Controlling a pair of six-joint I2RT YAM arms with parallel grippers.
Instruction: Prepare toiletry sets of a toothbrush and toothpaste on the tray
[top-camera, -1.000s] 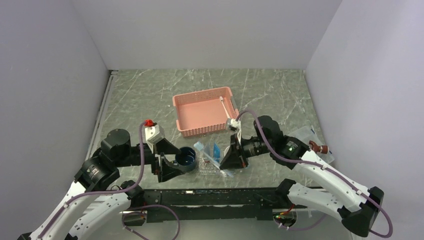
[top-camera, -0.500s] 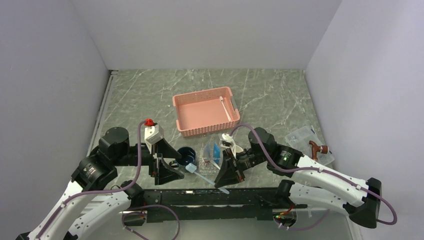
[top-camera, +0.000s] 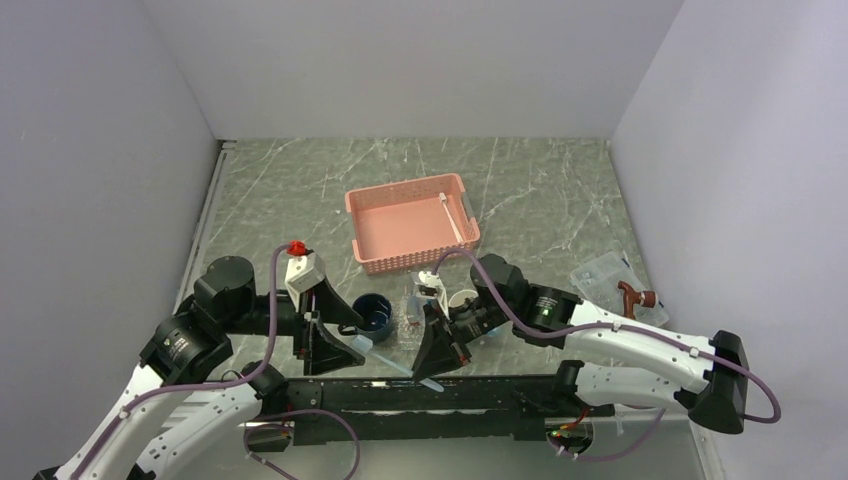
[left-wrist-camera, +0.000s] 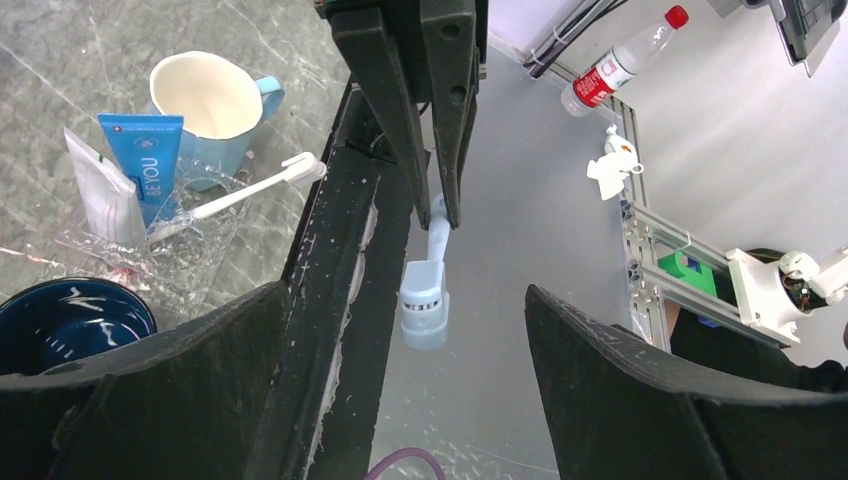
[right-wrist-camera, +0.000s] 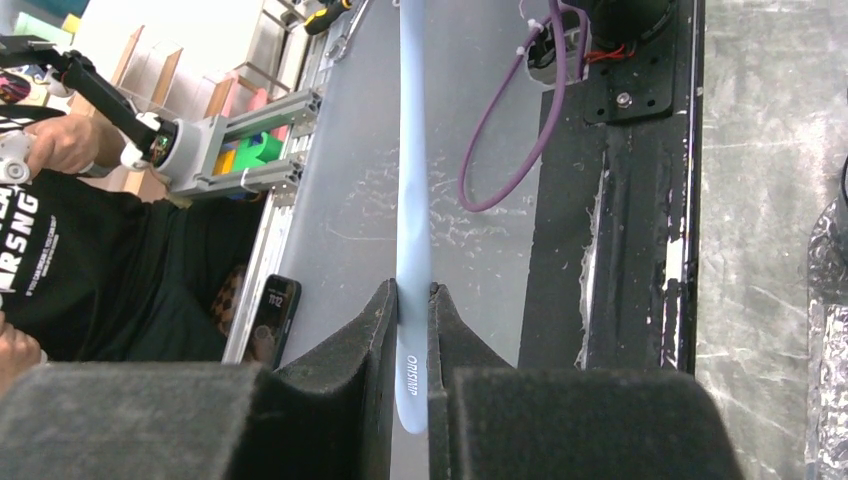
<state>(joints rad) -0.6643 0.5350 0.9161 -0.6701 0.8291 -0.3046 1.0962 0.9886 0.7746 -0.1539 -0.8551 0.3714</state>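
Hanging clamped at handle end in right claw (right-wrist-camera: 410, 300), toothbrush (right-wrist-camera: 413, 180) points long axis straight at left claw (left-wrist-camera: 405, 295). Bristle head sits in gap between left fingers (left-wrist-camera: 640, 400), which stand wide apart, touching nothing. Brush is over black base rail (left-wrist-camera: 330, 260), off counter (left-wrist-camera: 60, 40). Tray (left-wrist-camera: 195, 255) lies beyond on counter, right claw nearer, holding second brush (left-wrist-camera: 240, 190). Likely handover: left claw closes near head.

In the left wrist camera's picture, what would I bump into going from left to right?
White flat toothpaste tube → blue flat toothpaste tube → pale blue ceramic mug → pale slim toothbrush held in the right claw → clear plastic bottle with a red cap.
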